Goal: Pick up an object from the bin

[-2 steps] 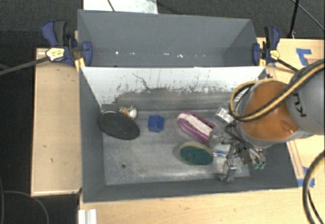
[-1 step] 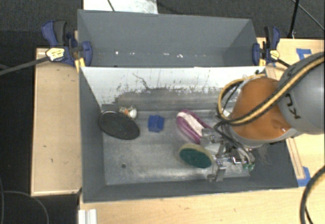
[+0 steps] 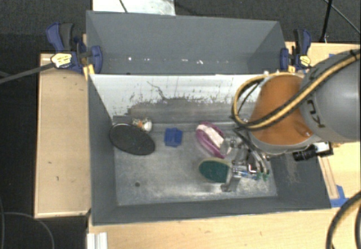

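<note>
**Pincer low at four o'clock, beside a dark green oval**

The pincer (image 3: 234, 177) sits low in the bin (image 3: 107, 186), at about four o'clock on the grey floor and close to the near wall. The camera view does not show whether it is open or closed, nor whether anything is gripped in it. At its nine o'clock lies a dark green oval thing (image 3: 213, 170), flat on the floor. Its right end meets the pincer's metal parts; whether they truly touch cannot be told.

The arm (image 3: 338, 104) enters from three o'clock and bends down over the bin's right wall. Its orange cover (image 3: 279, 112) bulges above the pincer, towards one o'clock from it. Black and yellow cables (image 3: 246, 99) loop round the cover's left side.

At eleven o'clock from the pincer, near it, a pink and white thing (image 3: 210, 136) lies tilted. Farther along towards ten o'clock is a small blue block (image 3: 173, 138), apart from the pink one. A black disc (image 3: 132, 139) lies at nine o'clock on the floor, well apart from the pincer. A small pale thing (image 3: 142, 124) lies just beside the disc's upper edge, against the far wall.
</note>
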